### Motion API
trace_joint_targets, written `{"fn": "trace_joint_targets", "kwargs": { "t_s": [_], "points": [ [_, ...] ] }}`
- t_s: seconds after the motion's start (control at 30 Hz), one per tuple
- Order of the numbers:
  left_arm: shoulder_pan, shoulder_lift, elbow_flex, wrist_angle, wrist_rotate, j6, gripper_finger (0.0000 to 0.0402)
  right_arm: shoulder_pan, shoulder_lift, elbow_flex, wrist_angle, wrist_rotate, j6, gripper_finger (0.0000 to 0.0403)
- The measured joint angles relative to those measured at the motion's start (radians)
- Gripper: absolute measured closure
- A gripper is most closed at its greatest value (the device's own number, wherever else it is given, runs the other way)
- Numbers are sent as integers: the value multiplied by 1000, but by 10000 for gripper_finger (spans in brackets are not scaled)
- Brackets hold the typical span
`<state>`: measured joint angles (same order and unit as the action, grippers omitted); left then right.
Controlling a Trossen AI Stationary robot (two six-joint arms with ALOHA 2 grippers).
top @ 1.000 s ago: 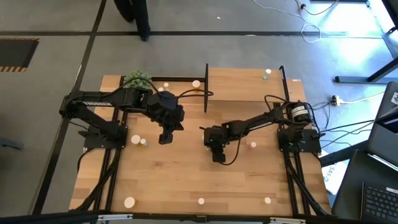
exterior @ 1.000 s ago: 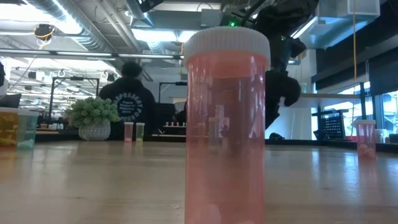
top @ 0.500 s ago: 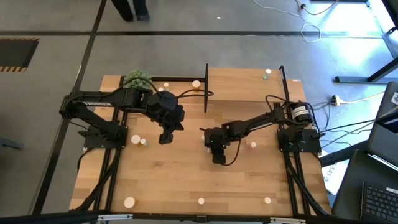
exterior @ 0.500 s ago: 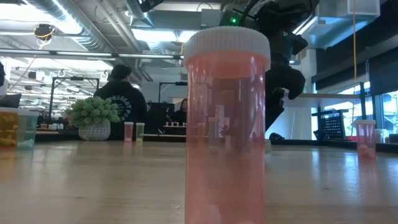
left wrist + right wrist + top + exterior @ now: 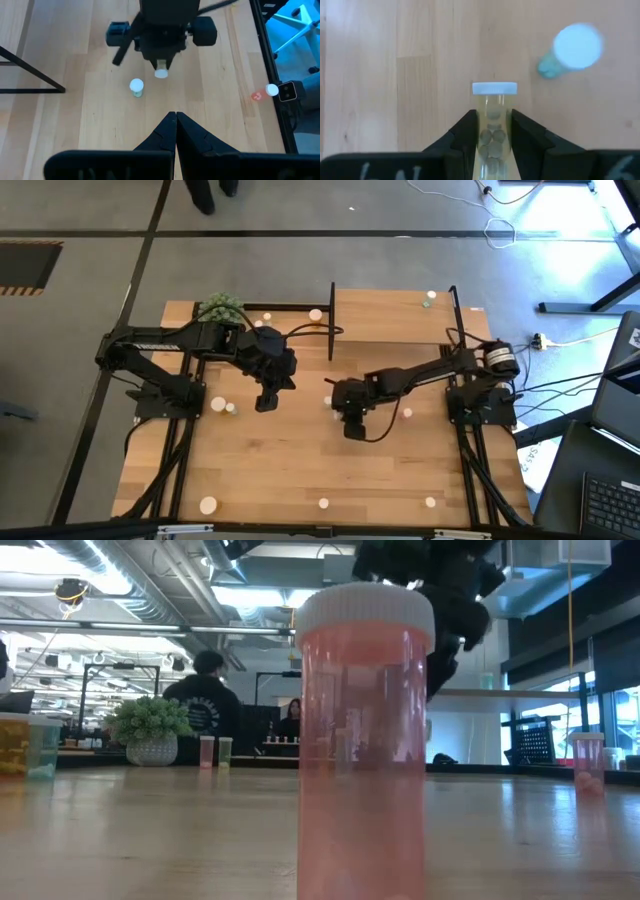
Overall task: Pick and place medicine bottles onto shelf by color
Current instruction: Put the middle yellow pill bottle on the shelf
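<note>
One table (image 5: 270,470) carried one shelf (image 5: 390,315) and one green plant ball (image 5: 220,307). Two arms reached over it, with one left tool (image 5: 266,402) and one right tool (image 5: 354,430). From above, the pale caps of the medicine bottles (image 5: 208,505) numbered about a dozen; the exact figure could not be told. One yellowish bottle (image 5: 493,130) sat in the right tool. Two people (image 5: 205,705) showed in the room behind.

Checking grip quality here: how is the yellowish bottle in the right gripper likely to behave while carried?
The yellowish bottle looks rigid between the right gripper's fingers, so it probably won't deform. Its smooth round wall could slip or swivel. The few loose pills inside suggest it is light, though they may shift.
</note>
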<state>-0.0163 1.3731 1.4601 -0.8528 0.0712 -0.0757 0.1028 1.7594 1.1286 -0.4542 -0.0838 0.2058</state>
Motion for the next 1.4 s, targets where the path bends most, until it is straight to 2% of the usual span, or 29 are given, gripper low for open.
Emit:
{"fn": "trace_joint_targets", "kwargs": {
  "t_s": [0.17,0.27,0.67,0.93,1.17,1.4],
  "points": [
    [0,0,0,3,0,0,401,0,-81,0,-13,14,34,298],
    [0,0,0,8,0,0,401,0,-138,0,-17,64,55,298],
    [0,0,0,120,-1,66,401,-1,-367,1,5,363,35,298],
    [0,0,0,287,-46,142,401,-1,-440,1,104,567,-37,298],
    [18,2,0,364,-94,214,401,-1,-503,1,161,715,-110,298],
    [67,22,2,526,-132,250,401,-3,-545,1,187,925,-141,298]
  ]
}}
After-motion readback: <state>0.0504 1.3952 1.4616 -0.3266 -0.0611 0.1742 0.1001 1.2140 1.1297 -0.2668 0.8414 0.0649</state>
